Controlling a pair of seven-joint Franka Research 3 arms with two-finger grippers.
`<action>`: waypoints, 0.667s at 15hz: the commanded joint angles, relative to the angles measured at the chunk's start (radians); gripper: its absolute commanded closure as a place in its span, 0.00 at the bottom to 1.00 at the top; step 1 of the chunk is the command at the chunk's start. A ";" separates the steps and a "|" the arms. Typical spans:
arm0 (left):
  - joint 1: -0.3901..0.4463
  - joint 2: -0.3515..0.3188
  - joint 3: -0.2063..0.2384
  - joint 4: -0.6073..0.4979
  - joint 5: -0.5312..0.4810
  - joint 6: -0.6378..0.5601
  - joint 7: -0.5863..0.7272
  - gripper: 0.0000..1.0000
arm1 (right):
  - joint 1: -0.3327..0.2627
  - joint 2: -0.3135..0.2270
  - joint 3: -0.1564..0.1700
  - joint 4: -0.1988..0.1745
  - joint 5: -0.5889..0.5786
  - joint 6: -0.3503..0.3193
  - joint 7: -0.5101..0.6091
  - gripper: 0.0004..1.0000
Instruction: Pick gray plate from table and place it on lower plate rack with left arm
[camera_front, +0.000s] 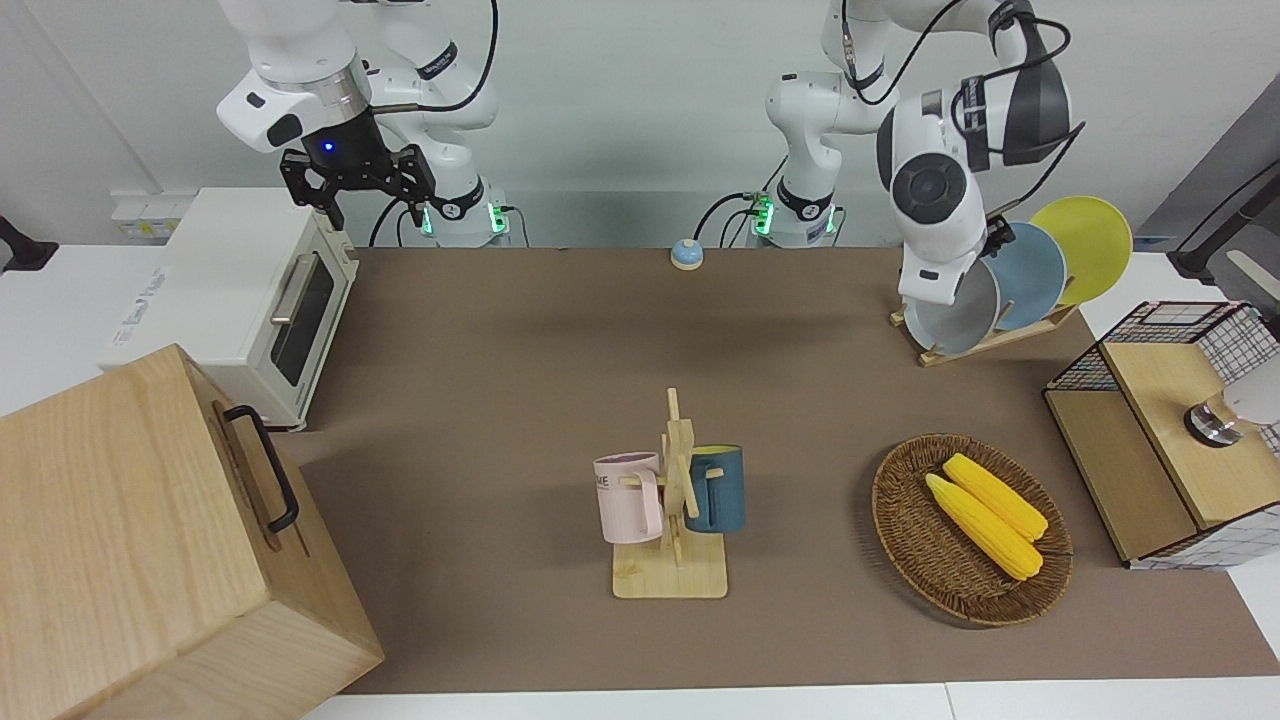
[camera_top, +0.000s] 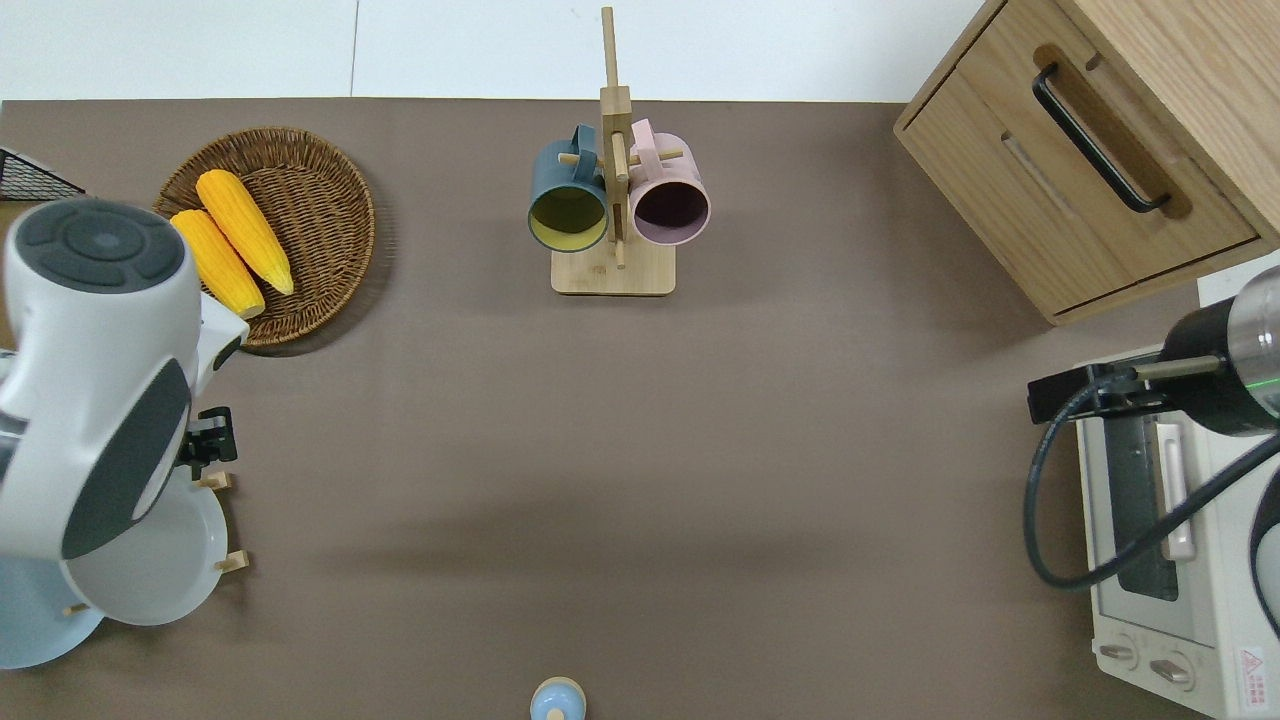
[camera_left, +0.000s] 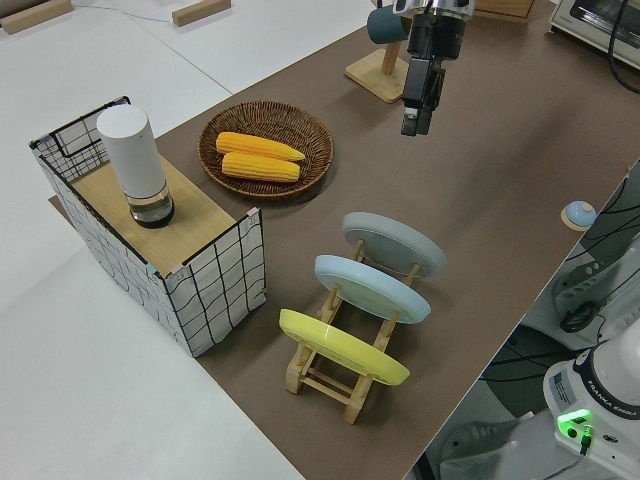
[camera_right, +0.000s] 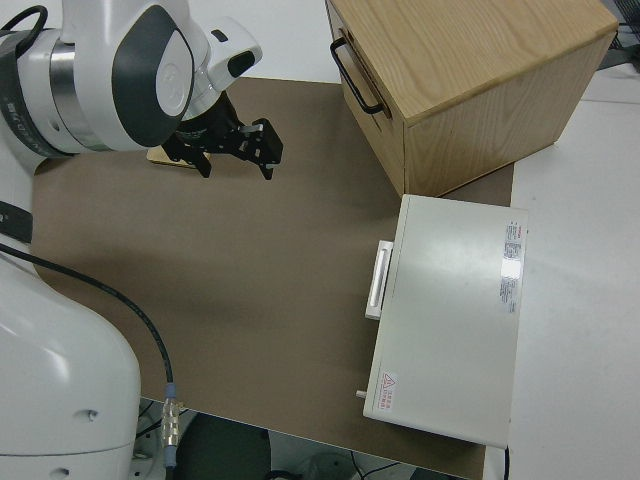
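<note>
The pink mug (camera_front: 630, 497) on the wooden stand is showing dark capital letters near its rim, possibly "ME", partly cut off by the mug's curve. The base of an arm (camera_left: 600, 395) in the left side view is carrying "FRANKA EMIKA" in small white print. The white oven (camera_right: 447, 319) is wearing a red triangular warning sticker; its smaller labels are staying unreadable.

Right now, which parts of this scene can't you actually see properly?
- Front view: the left arm covers the upper part of the gray plate and most of the left gripper.
- Overhead view: the same arm hides most of the lower plate rack; only a few pegs show.
- Overhead view: the blue plate is cut off by the picture's edge.
</note>
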 joint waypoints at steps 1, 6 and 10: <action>-0.004 -0.001 0.020 0.119 -0.150 -0.056 0.102 0.01 | -0.007 -0.002 0.007 0.006 0.007 -0.014 0.000 0.01; -0.001 -0.037 0.026 0.188 -0.325 -0.056 0.193 0.01 | -0.007 -0.002 0.007 0.006 0.007 -0.014 0.000 0.01; 0.005 -0.089 0.032 0.197 -0.446 -0.039 0.371 0.01 | -0.007 -0.002 0.007 0.006 0.007 -0.014 -0.001 0.01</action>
